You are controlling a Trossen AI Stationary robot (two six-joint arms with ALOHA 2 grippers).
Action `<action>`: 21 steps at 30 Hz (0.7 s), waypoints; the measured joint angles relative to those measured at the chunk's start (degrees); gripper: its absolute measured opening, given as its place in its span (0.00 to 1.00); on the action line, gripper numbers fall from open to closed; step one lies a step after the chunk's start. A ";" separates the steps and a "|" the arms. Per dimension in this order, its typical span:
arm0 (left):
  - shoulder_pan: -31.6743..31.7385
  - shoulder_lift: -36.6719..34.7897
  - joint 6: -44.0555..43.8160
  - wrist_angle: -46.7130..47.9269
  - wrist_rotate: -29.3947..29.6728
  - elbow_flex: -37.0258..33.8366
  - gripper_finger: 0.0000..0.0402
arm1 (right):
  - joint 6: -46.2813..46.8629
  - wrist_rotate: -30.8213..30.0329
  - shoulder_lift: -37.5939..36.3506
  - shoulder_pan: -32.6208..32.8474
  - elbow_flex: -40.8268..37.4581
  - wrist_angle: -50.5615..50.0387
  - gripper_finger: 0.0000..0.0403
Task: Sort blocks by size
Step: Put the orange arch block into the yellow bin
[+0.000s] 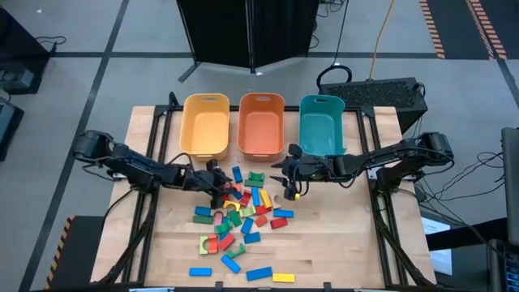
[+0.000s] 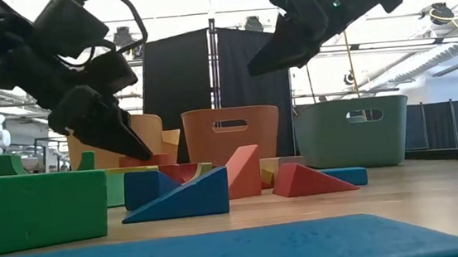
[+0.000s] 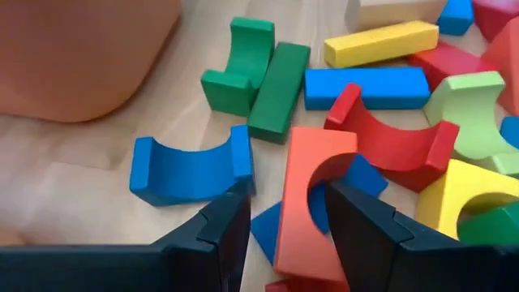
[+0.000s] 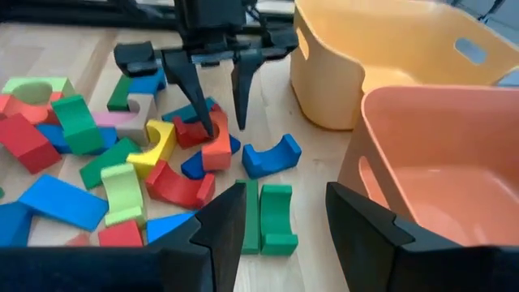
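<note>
A pile of red, blue, green, yellow and pink wooden blocks (image 1: 243, 212) lies on the table in front of the three bins. My left gripper (image 3: 285, 195) is open and points down into the pile's far left part (image 1: 217, 185). Its fingers stand on either side of an orange-red arch block (image 3: 304, 203) that lies tilted on other blocks; the block also shows in the right wrist view (image 4: 217, 150). My right gripper (image 4: 285, 195) is open and empty. It hovers over the table's middle, above two green blocks (image 4: 265, 212).
A yellow bin (image 1: 204, 122), an orange bin (image 1: 261, 122) and a teal bin (image 1: 321, 122) stand in a row at the far side. A blue arch (image 3: 190, 166) lies just beyond my left gripper. Loose blue and yellow blocks (image 1: 259, 274) lie near the front edge.
</note>
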State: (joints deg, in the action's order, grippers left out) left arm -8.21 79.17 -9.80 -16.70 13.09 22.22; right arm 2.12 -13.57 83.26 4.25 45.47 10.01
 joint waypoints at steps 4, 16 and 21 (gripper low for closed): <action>-0.02 0.01 -0.31 0.02 -1.83 0.06 0.40 | 0.16 0.03 0.00 0.00 0.00 -0.61 0.40; -0.02 0.01 -2.31 2.88 -0.97 0.06 0.40 | 0.83 0.11 0.00 0.00 0.00 -0.71 0.40; 0.00 0.01 -3.37 3.11 0.04 0.06 0.40 | 0.14 0.11 0.00 -0.02 0.00 -0.71 0.40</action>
State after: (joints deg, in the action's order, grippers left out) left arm -8.21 79.18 -13.18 -13.59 13.13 22.28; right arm 2.26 -13.45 83.26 4.23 45.47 9.30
